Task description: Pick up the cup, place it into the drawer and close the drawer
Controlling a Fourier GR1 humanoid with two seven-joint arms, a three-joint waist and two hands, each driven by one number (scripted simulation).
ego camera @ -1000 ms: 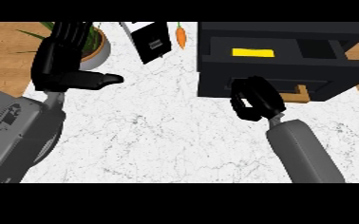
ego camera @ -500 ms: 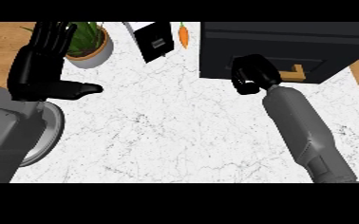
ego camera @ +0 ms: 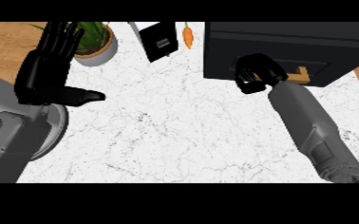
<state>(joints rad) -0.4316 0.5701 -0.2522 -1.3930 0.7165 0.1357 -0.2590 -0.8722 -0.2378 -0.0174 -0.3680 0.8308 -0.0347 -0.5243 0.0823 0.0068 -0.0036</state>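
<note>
Shot from head height, aimed steeply down onto the white counter (ego camera: 182, 137). Close enough to cut off the left forearm (ego camera: 24, 137) and right forearm (ego camera: 308, 123) at the lower edge, each on its own side, unmirrored. Reaches up to the plant pot (ego camera: 98, 52) and dark drawer cabinet (ego camera: 280, 38) along the top.

drawer (ego camera: 317, 64) | dark front, tan handle (ego camera: 301, 74) | closed flush | view's upper right

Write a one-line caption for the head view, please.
Right hand, fingers curled, at the front of the closed black drawer; left hand rests open beside a potted plant.
</note>
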